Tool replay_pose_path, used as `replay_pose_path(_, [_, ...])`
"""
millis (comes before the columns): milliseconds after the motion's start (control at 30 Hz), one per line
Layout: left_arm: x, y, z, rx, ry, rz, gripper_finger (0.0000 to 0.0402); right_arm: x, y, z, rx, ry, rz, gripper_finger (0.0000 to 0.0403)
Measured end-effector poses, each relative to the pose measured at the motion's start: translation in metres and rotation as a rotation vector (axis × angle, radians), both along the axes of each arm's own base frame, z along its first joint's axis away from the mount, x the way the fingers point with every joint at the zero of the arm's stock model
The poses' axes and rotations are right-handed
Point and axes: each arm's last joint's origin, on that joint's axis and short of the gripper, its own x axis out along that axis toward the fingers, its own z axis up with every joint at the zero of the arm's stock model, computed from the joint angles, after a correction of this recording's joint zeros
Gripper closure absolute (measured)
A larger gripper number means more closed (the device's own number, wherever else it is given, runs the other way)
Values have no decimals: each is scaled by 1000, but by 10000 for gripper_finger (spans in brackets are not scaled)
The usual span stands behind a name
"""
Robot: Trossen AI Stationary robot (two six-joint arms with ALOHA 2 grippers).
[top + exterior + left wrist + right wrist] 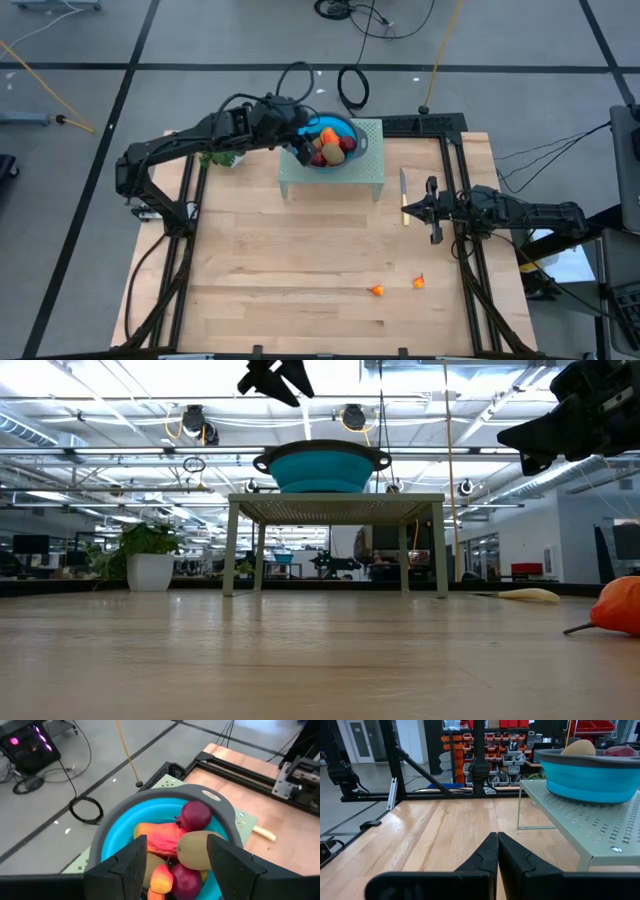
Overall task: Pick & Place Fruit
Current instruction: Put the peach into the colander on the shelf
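A blue bowl with a grey rim [340, 128] stands on a pale green perforated stand [365, 170] at the table's far middle. Inside lie fruit: a dark red round one [195, 815], a brown kiwi [197, 851], a long orange-red piece [159, 839] and others. Two tiny orange-red pieces [377, 290] [419, 282] lie on the table toward its near right. My left gripper [177, 842] hovers open above the bowl's fruit, with nothing between its fingers; it also shows above the bowl in the low view [278, 380]. My right gripper [497, 837] waits shut at the table's right side [415, 208].
A slim yellow-handled knife [404, 195] lies on the table just right of the stand, in front of my right gripper. A green leafy bunch [220, 157] lies left of the stand under my left arm. Bare wood spreads across the table's near half.
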Motion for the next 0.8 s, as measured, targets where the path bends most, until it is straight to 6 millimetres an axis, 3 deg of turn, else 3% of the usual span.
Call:
replay_pose_path(167, [-1,-1,0,-40,-9,-6,220,0,0,0,0,0,0,399])
replay_pose_path(633, [4,-34,-3,-106,10,-112,385,0,0,0,0,1,0,399])
replay_pose_path(800, [7,-53,-3,-148,-7,-154,392,0,0,0,0,1,0,399])
